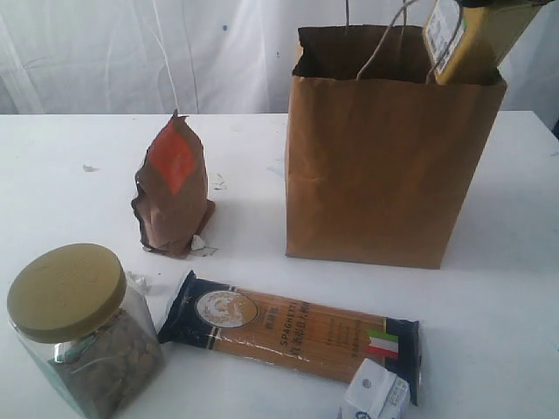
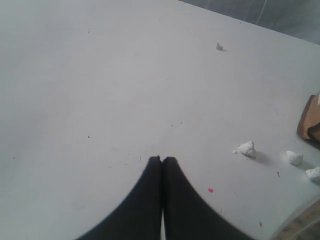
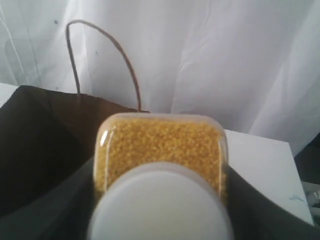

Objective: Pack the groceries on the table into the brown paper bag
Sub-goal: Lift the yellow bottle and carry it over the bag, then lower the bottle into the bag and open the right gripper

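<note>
The brown paper bag [image 1: 393, 166] stands open on the white table [image 1: 507, 288]. My right gripper [image 3: 160, 200] is shut on the yellow-grain bottle [image 1: 472, 39], which hangs tilted over the bag's right rim; its white cap [image 3: 160, 205] faces the wrist camera, with the bag's dark mouth [image 3: 35, 150] below. The brown orange-labelled pouch [image 1: 173, 188] stands left of the bag. A clear jar [image 1: 83, 327] with an olive lid sits front left, the spaghetti pack [image 1: 288, 332] lies in front, the white carton [image 1: 376, 394] beside it. My left gripper [image 2: 162, 159] is shut, empty, above bare table [image 2: 100, 75].
Small white crumbs [image 2: 247, 148] and specks lie on the tabletop near the pouch's edge [image 2: 309, 120]. A white curtain [image 1: 131, 52] hangs behind the table. The bag's cord handles [image 1: 384, 35] stick up above its rim.
</note>
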